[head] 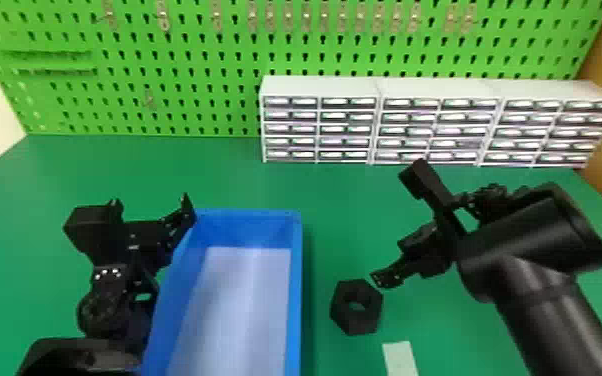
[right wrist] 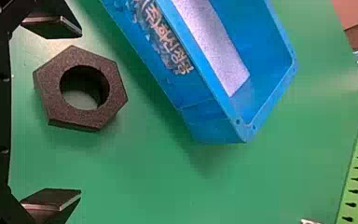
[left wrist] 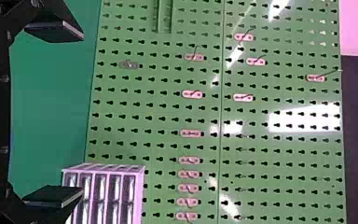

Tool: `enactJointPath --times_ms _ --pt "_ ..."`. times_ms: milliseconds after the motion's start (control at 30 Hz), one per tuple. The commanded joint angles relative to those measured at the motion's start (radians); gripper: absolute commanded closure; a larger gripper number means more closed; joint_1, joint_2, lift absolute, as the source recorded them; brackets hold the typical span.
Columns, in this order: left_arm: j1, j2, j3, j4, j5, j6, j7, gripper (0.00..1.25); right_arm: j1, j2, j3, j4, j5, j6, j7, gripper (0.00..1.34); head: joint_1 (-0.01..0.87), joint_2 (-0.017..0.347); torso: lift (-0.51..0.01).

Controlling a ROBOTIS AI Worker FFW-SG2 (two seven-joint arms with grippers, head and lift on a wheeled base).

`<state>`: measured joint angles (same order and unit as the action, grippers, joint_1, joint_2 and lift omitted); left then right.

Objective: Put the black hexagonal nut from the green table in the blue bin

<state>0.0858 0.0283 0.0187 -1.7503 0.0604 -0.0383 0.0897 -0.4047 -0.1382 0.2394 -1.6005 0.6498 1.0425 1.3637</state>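
Left arm (head: 102, 305) and right arm (head: 545, 305) have parted jaws.

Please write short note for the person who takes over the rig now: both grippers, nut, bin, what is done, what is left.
Right gripper: jaws open, holding nothing, close to the nut.
Left gripper: jaws open, holding nothing; in the head view it is by the bin's left side.
Nut: lying flat on the green table, to the right of the bin in the head view.
Done: nothing of the transfer; the nut is not gripped.
Left: grip the nut, lift it over the bin's wall, release it inside.
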Motion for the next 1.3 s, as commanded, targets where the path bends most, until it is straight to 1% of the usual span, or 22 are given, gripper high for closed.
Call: enactJointPath --times_ms 0,100,200,400,533,933,1267 --pt "-0.003 0.001 -0.002 0.003 -0.001 0.0 -0.001 0.12 -0.016 0.009 0.006 0.047 0.019 -0.022 0.003 0.1 0.657 0.057 -0.095" --pt "-0.005 -0.001 -0.003 0.006 -0.001 -0.002 -0.001 0.12 -0.019 0.009 0.009 0.059 0.024 -0.03 -0.006 0.1 0.657 0.057 -0.095" --pt "-0.006 0.001 -0.005 0.006 0.001 -0.002 -0.001 0.12 -0.019 0.012 0.003 0.065 0.019 -0.033 -0.043 0.1 0.657 0.057 -0.095" --pt "-0.006 -0.001 -0.006 0.008 -0.001 -0.002 -0.001 0.12 -0.026 0.019 -0.005 0.093 -0.027 -0.053 -0.127 0.1 0.657 0.057 -0.095" --pt "-0.008 0.001 -0.006 0.008 -0.001 -0.003 -0.001 0.12 -0.039 0.022 0.008 0.126 -0.042 -0.062 -0.161 0.1 0.657 0.057 -0.095" --pt "-0.008 -0.001 -0.006 0.008 -0.001 -0.003 0.001 0.12 -0.052 0.02 0.057 0.185 -0.044 -0.064 -0.175 0.1 0.657 0.057 -0.095" --pt "-0.008 -0.001 -0.006 0.008 -0.001 -0.005 -0.001 0.12 -0.068 0.02 0.095 0.237 -0.056 -0.067 -0.204 0.1 0.657 0.057 -0.095"
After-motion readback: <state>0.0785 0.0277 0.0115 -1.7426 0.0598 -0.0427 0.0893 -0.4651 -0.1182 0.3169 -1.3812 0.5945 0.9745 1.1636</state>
